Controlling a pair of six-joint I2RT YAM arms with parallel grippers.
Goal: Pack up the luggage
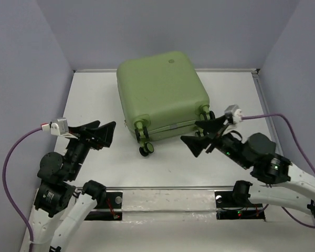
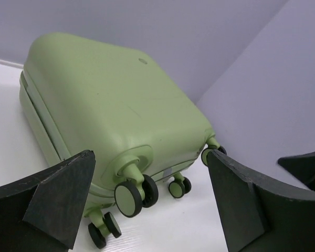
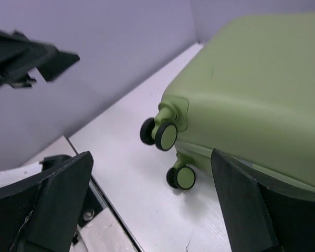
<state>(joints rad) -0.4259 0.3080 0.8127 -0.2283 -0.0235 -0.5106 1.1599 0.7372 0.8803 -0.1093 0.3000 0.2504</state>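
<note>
**Operator:** Describe the work area.

**Technician:** A white table [image 1: 94, 173] enclosed by plain grey-lavender walls [image 1: 37, 47]. The luggage [image 1: 160, 92] lies flat on one shell at the far middle of the table. Both shells meet along the seam [image 1: 170, 127], and the casters [image 1: 145, 149] point toward the arm bases.

**Operator:** Report the grippers.

**Technician:** The left gripper [image 1: 109, 135] has its fingers spread wide and holds nothing. It sits to the left of the wheel end, apart from the shell. The right gripper [image 1: 190, 131] is also spread wide and empty. It is near the right-hand caster [image 1: 203, 113], and no contact is visible.

**Operator:** Why this arrangement?

**Technician:** This is a judgement. Laid flat, the case cannot roll, and its seam runs level, so the upper shell can act as a lid. One arm on each side of the wheel end allows the case to be steadied or worked from both sides. The spread fingers suit either an approach or a release. With the shells together, the views do not show whether packing is complete or not yet begun.
</note>
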